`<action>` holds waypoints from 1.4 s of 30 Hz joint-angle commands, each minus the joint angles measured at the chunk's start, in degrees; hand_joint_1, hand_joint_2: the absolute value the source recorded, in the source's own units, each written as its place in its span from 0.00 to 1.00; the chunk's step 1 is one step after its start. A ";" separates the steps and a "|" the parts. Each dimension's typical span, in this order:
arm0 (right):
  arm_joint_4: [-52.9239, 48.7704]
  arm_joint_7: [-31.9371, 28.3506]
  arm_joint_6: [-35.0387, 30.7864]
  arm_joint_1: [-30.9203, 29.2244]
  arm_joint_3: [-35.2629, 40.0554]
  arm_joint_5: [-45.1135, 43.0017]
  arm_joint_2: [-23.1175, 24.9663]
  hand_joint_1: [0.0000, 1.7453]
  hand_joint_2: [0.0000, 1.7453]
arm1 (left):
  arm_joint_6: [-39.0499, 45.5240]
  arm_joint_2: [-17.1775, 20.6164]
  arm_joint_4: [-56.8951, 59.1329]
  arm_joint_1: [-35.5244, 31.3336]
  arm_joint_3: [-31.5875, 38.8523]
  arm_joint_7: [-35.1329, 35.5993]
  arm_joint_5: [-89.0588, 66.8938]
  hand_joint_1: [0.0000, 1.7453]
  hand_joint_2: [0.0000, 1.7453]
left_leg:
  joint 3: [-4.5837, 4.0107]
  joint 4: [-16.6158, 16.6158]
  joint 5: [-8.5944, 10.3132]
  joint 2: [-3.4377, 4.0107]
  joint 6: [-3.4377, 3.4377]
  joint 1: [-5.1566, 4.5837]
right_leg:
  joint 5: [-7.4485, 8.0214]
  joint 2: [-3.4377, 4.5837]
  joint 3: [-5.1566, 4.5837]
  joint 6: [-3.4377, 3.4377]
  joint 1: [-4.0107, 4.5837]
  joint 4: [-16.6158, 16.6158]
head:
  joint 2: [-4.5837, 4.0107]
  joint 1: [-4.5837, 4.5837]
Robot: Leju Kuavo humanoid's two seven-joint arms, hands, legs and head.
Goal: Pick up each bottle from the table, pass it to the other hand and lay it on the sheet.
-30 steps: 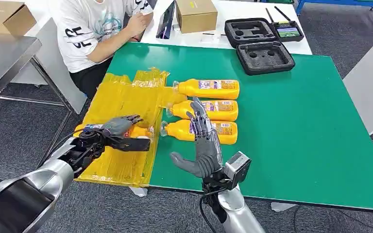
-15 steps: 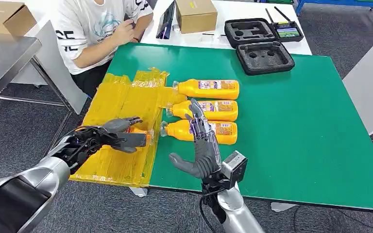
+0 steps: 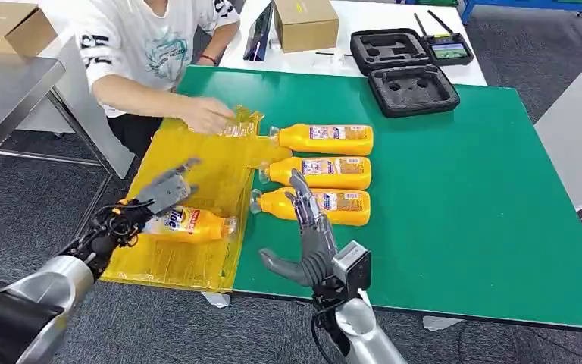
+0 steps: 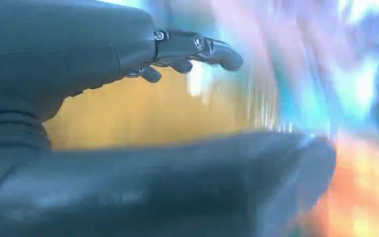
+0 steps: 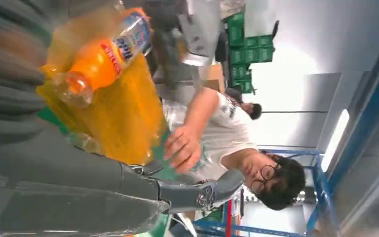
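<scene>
An orange bottle (image 3: pixel 188 224) lies on the yellow sheet (image 3: pixel 189 163) at the table's near left; the right wrist view shows this bottle (image 5: pixel 103 52) too. My left hand (image 3: pixel 161 191) is just beside it, fingers spread, holding nothing. Three more orange bottles lie in a row on the green table: the far one (image 3: pixel 326 139), the middle one (image 3: pixel 320 172) and the near one (image 3: pixel 326 206). My right hand (image 3: pixel 308 244) stands upright and open near the table's front edge, in front of the near bottle. The left wrist view is blurred, with the left hand's fingers (image 4: pixel 197 47) apart.
A person sits at the far left; their hand (image 3: pixel 208 115) rests on the sheet's far edge. Black foam cases (image 3: pixel 411 89) and a cardboard box (image 3: pixel 305 23) stand at the back. The green table (image 3: pixel 470 205) is bare at right.
My left hand has let go of the bottle, which now lies on the sheet, and has opened and pulled back. The person's hand has reached onto the sheet. My right hand lowered slightly.
</scene>
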 commanded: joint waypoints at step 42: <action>24.72 31.44 5.86 -23.14 4.50 45.62 -16.83 0.00 1.00 | 34.80 -2.53 -43.64 30.37 16.87 -0.99 19.55 0.00 0.00 | 0.02 0.00 -0.03 0.05 0.12 -0.03 | -0.02 -0.02 0.08 0.00 -0.01 -0.06 | 0.00 -0.04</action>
